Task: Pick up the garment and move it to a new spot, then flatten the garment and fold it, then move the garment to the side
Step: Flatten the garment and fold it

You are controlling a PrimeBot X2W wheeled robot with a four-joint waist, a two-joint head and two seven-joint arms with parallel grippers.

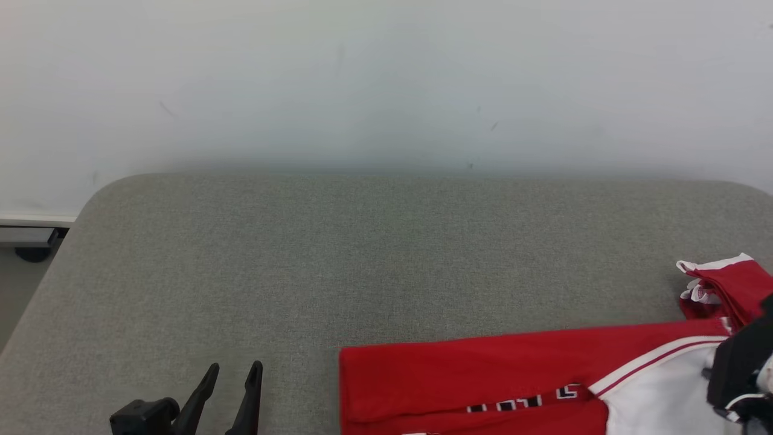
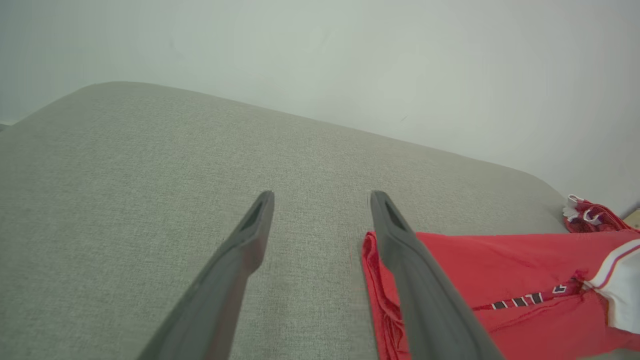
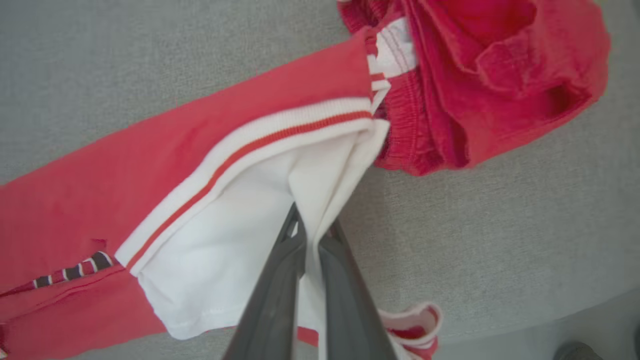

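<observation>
Fingers of right gripper (image 3: pixel 311 227) pinch garment (image 3: pixel 125 165)

The two dark fingers are pressed together on a white fold of the red-and-white garment, with the cloth caught between their tips. The garment lies stretched across the right side of the grey fabric-covered surface (image 1: pixel 362 254), with a separate bunched red garment at its far right end. The left gripper (image 2: pixel 322 200) hovers near the garment's left edge, fingers spread apart and holding nothing. A pale wall (image 1: pixel 386 78) stands behind.
</observation>
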